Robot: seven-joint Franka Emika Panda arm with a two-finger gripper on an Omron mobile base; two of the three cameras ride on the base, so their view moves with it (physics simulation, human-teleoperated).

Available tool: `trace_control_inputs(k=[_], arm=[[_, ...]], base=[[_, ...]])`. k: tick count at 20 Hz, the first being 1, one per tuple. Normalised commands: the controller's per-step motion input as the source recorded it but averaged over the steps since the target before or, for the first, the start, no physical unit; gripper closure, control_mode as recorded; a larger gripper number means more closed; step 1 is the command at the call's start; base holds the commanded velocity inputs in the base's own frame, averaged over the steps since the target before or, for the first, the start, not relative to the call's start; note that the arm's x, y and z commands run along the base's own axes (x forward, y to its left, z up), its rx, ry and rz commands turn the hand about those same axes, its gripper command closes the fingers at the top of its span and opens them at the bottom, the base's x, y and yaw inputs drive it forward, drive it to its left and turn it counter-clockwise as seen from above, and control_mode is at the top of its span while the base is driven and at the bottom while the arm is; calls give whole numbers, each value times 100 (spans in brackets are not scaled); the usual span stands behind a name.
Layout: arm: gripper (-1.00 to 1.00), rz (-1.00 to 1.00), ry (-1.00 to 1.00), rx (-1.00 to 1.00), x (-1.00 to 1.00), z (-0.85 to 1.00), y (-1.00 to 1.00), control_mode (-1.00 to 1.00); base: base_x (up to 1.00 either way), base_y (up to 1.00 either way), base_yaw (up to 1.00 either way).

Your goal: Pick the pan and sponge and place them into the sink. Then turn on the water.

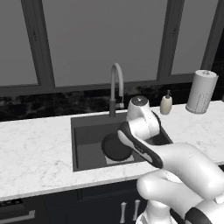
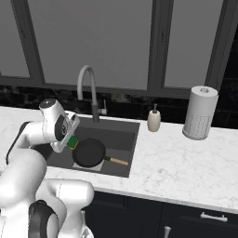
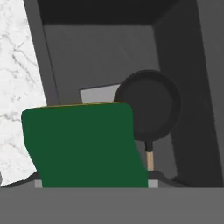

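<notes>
sponge (image 3: 83,146), green slab with yellow edge, clamped in gripper (image 3: 92,186) above round black pan (image 3: 148,105)

**Readable markings: none**

You will find no legible text, label, brand, number or sign. The soap bottle (image 2: 154,120), the paper towel roll (image 2: 200,113) and the sponge (image 3: 85,144) carry plain, unmarked surfaces.
</notes>
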Motion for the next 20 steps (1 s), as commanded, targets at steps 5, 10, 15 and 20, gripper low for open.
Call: trace_control_inputs(k=[5, 10, 15, 20], arm=[[100, 0, 1, -17, 40, -28, 7, -100], [100, -1, 0, -2, 20, -24, 1, -100], [100, -1, 2, 0, 13, -43, 0, -100], [100, 0, 4, 0, 14, -42, 4, -100]], base=[[0, 0, 0], [0, 0, 0], [0, 0, 0], [0, 0, 0]])
